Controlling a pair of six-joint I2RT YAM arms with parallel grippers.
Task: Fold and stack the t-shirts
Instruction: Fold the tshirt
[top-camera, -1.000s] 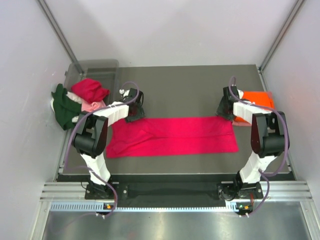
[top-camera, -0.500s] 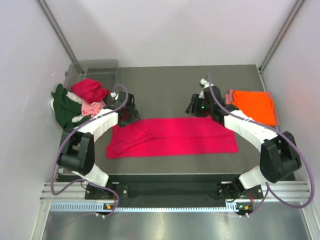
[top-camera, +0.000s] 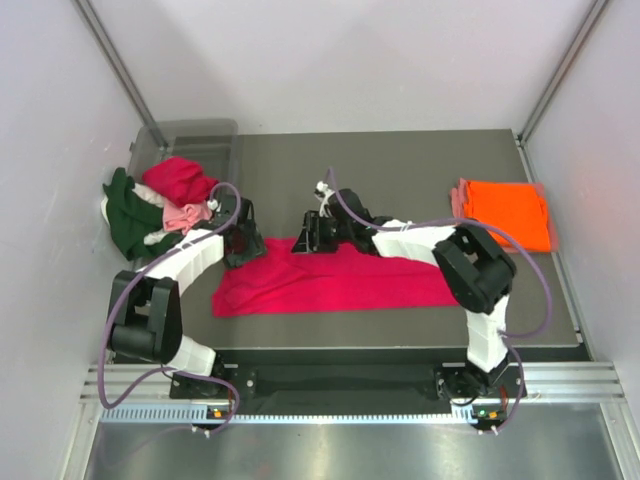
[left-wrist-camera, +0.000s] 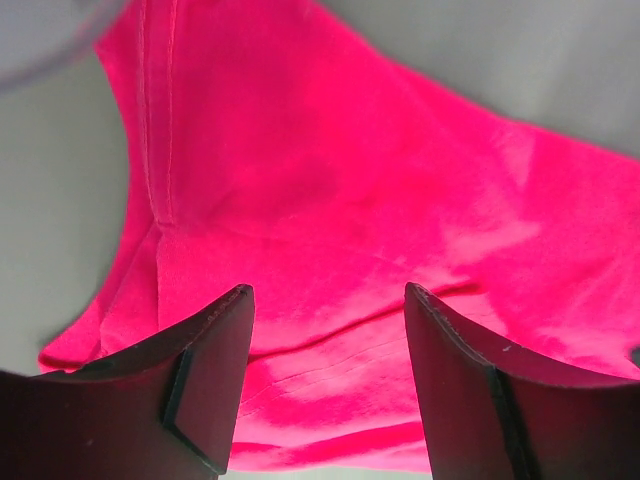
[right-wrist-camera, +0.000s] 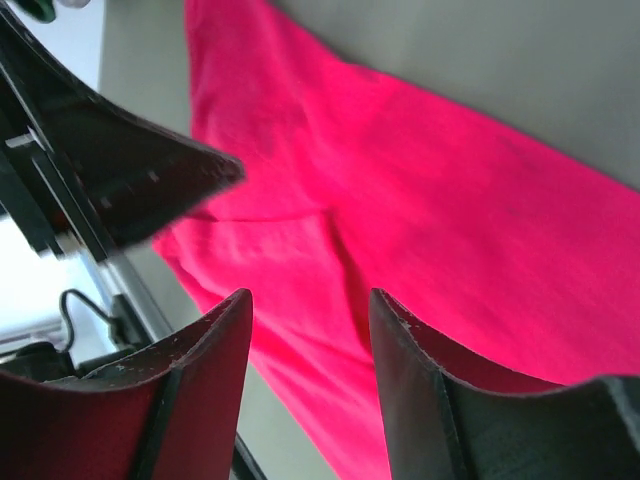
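A crimson red t-shirt (top-camera: 330, 285) lies flat on the dark table as a long folded strip. My left gripper (top-camera: 243, 247) hovers over its far left corner, open with nothing between the fingers; in the left wrist view the left gripper (left-wrist-camera: 328, 292) has only the red cloth (left-wrist-camera: 330, 190) below it. My right gripper (top-camera: 311, 236) is stretched across to the strip's far edge, left of centre. It is open too, and the right wrist view shows the right gripper (right-wrist-camera: 310, 297) above the red cloth (right-wrist-camera: 440, 230). An orange t-shirt (top-camera: 505, 212) lies folded at the back right.
A heap of t-shirts sits at the back left: dark green (top-camera: 124, 215), red (top-camera: 182, 180), pale pink (top-camera: 186, 213). The clear grey bin (top-camera: 190, 138) stands behind it. In the right wrist view the left gripper's dark finger (right-wrist-camera: 130, 180) is close by on the left.
The right arm has swung from beside the orange shirt leftward along the red shirt's far edge. The left gripper has shifted slightly left and nearer. Both stay open.
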